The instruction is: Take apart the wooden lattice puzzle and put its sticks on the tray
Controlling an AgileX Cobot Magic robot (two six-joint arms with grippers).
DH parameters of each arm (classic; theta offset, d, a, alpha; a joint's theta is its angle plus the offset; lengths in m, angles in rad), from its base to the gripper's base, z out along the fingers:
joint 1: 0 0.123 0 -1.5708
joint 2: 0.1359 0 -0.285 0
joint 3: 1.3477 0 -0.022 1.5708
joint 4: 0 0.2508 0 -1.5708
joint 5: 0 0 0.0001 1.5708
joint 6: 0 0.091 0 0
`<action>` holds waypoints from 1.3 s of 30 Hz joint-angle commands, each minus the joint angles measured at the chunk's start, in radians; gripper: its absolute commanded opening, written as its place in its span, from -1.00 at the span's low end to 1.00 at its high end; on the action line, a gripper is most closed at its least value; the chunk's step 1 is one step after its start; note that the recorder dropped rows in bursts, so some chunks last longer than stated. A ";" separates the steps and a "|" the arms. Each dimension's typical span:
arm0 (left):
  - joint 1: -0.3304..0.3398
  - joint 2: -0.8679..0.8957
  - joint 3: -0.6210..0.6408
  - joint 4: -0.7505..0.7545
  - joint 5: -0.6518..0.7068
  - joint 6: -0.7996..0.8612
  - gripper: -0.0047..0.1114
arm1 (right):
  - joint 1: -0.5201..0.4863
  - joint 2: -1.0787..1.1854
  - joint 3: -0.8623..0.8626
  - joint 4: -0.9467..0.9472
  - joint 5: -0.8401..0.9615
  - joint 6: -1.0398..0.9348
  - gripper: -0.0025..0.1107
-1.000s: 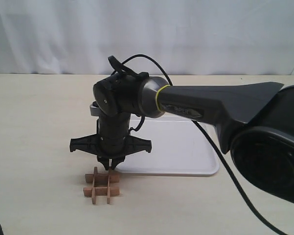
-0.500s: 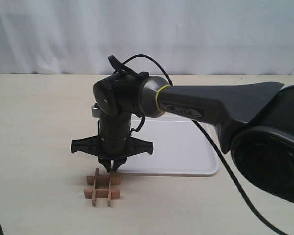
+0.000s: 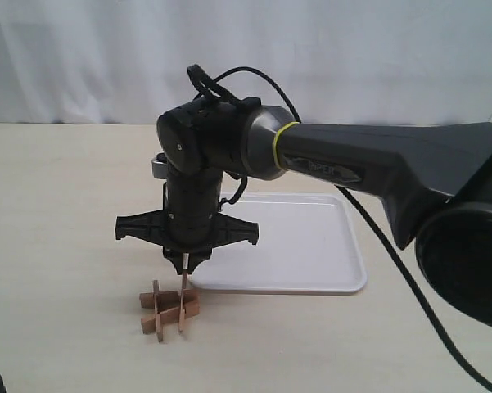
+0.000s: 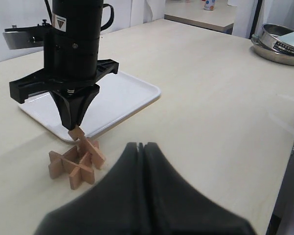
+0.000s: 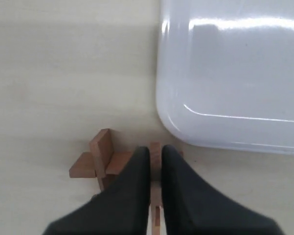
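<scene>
The right claw, clamped on one stick, has risen since a second ago and tilted it up by one end, its other end still in the wooden lattice puzzle directly beneath. The first piece seems nearly free, and the tray lies just beside the claw.

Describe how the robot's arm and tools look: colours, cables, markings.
The right arm is dark grey with a black wrist, a yellow band and small pale lettering. A black cable loops along it. The right tool is black, a winged crossbar above tapered fingers. The left tool is also black.
</scene>
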 commanded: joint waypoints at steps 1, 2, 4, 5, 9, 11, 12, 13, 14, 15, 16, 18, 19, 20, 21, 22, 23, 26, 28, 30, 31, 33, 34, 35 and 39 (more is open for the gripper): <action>-0.003 0.000 0.002 -0.004 -0.004 -0.003 -0.92 | 0.001 -0.012 -0.001 0.001 0.031 -0.004 -0.81; -0.003 0.000 0.002 -0.004 -0.004 -0.003 -0.92 | 0.001 -0.012 -0.001 0.001 0.037 -0.004 -0.81; -0.003 0.000 0.002 -0.004 -0.004 -0.003 -0.92 | 0.001 -0.012 -0.001 0.001 0.050 -0.018 -0.81; -0.003 0.000 0.002 -0.004 -0.004 -0.003 -0.92 | 0.001 -0.012 -0.001 0.005 0.059 -0.027 -0.81; -0.003 0.000 0.002 -0.004 -0.004 -0.003 -0.92 | 0.001 -0.017 -0.001 0.044 0.071 -0.063 -0.82; -0.003 0.000 0.002 -0.004 -0.004 -0.003 -0.92 | 0.001 -0.023 -0.001 0.058 0.071 -0.076 -0.82; -0.003 0.000 0.002 -0.004 -0.004 -0.003 -0.92 | 0.001 -0.031 -0.001 0.058 0.071 -0.076 -0.82; -0.003 0.000 0.002 -0.004 -0.004 -0.003 -0.92 | 0.001 -0.038 -0.001 0.058 0.075 -0.077 -0.82; -0.003 0.000 0.002 -0.004 -0.004 -0.003 -0.92 | 0.001 -0.047 -0.001 0.058 0.082 -0.083 -0.82; -0.003 0.000 0.002 -0.004 -0.004 -0.003 -0.92 | 0.001 -0.052 -0.001 0.056 0.087 -0.083 -0.82; -0.003 0.000 0.002 -0.004 -0.004 -0.003 -0.92 | 0.001 -0.060 -0.001 0.051 0.095 -0.083 -0.82; -0.003 0.000 0.002 -0.004 -0.004 -0.003 -0.92 | 0.001 -0.072 -0.001 0.040 0.110 -0.083 -0.82; -0.003 0.000 0.002 -0.004 -0.004 -0.003 -0.92 | 0.001 -0.080 -0.001 0.038 0.118 -0.083 -0.82; -0.003 0.000 0.002 -0.004 -0.004 -0.003 -0.92 | 0.001 -0.082 -0.001 0.031 0.127 -0.083 -0.82; -0.003 0.000 0.002 -0.004 -0.004 -0.003 -0.92 | 0.001 -0.089 -0.001 0.031 0.134 -0.088 -0.82; -0.003 0.000 0.002 -0.004 -0.004 -0.003 -0.92 | 0.001 -0.092 -0.001 0.026 0.136 -0.091 -0.82; -0.003 0.000 0.002 -0.004 -0.004 -0.003 -0.92 | 0.001 -0.094 -0.001 0.024 0.136 -0.093 -0.82; -0.003 0.000 0.002 -0.004 -0.004 -0.003 -0.92 | 0.001 -0.116 -0.001 0.010 0.136 -0.099 -0.82; -0.003 0.000 0.002 -0.004 -0.004 -0.003 -0.92 | 0.001 -0.135 -0.001 -0.003 0.136 -0.101 -0.82; -0.003 0.000 0.002 -0.004 -0.004 -0.003 -0.92 | 0.001 -0.160 -0.001 -0.030 0.136 -0.101 -0.82; -0.003 0.000 0.002 -0.004 -0.004 -0.003 -0.92 | 0.001 -0.171 -0.001 -0.040 0.136 -0.101 -0.82; -0.003 0.000 0.002 -0.004 -0.004 -0.003 -0.92 | -0.001 -0.194 -0.001 -0.082 0.136 -0.099 -0.82; -0.003 0.000 0.002 -0.004 -0.004 -0.003 -0.92 | -0.001 -0.205 -0.001 -0.111 0.136 -0.099 -0.82; -0.003 0.000 0.002 -0.004 -0.004 -0.003 -0.92 | -0.001 -0.213 -0.001 -0.145 0.136 -0.099 -0.82; -0.003 0.000 0.002 -0.004 -0.004 -0.003 -0.92 | -0.011 -0.226 -0.001 -0.267 0.136 -0.097 -0.87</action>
